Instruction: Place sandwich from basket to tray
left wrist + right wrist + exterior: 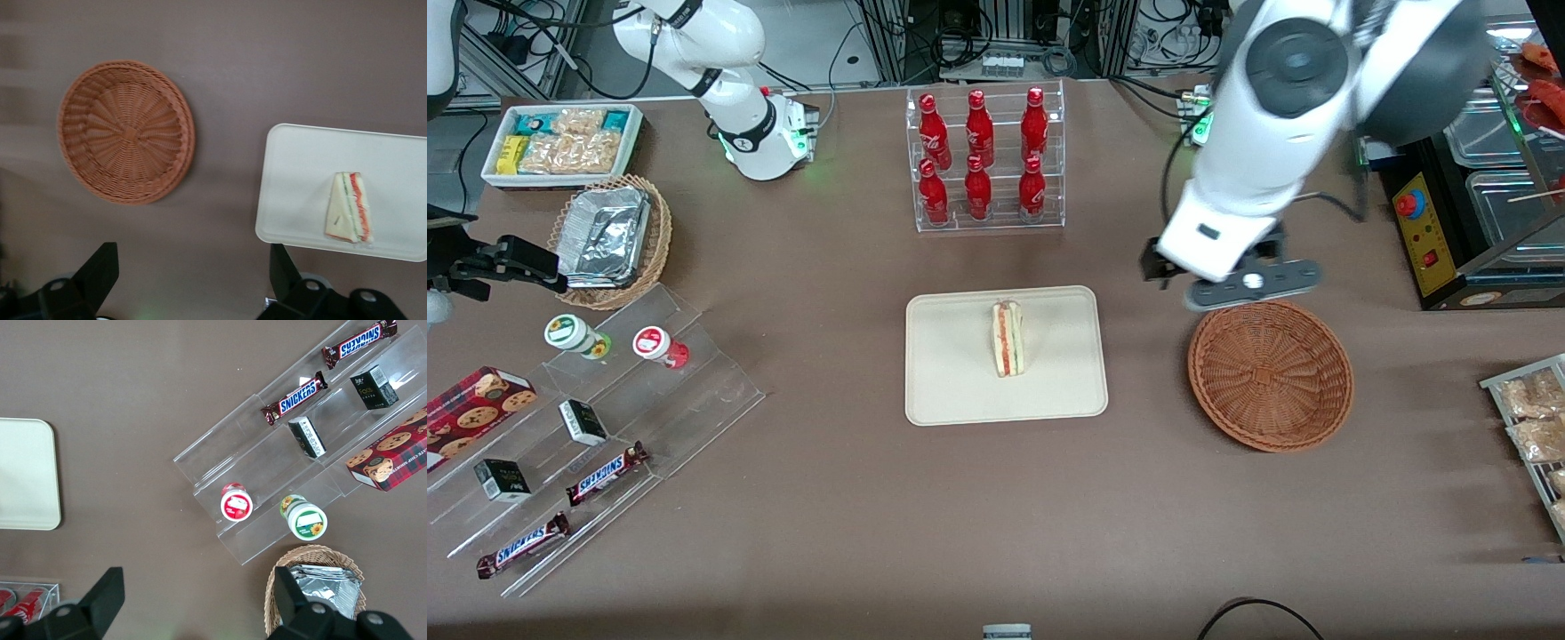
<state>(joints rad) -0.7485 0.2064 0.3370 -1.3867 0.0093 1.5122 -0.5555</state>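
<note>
The sandwich (1008,339) (349,207), a pale wedge with red and green filling, lies on the cream tray (951,391) (300,167) near its middle. The reddish-brown wicker basket (1270,374) (125,131) stands empty beside the tray, toward the working arm's end of the table. My gripper (1240,283) (192,267) hangs high over bare table just past the basket's rim, farther from the front camera than the basket. Its fingers (100,267) are spread wide, open, with nothing between them.
A clear rack of red bottles (983,160) stands farther from the front camera than the tray. Toward the parked arm's end are a foil-filled light wicker basket (611,240), a white snack bin (562,142) and a clear stepped stand (596,444) with snacks. A black machine (1467,222) borders the working arm's end.
</note>
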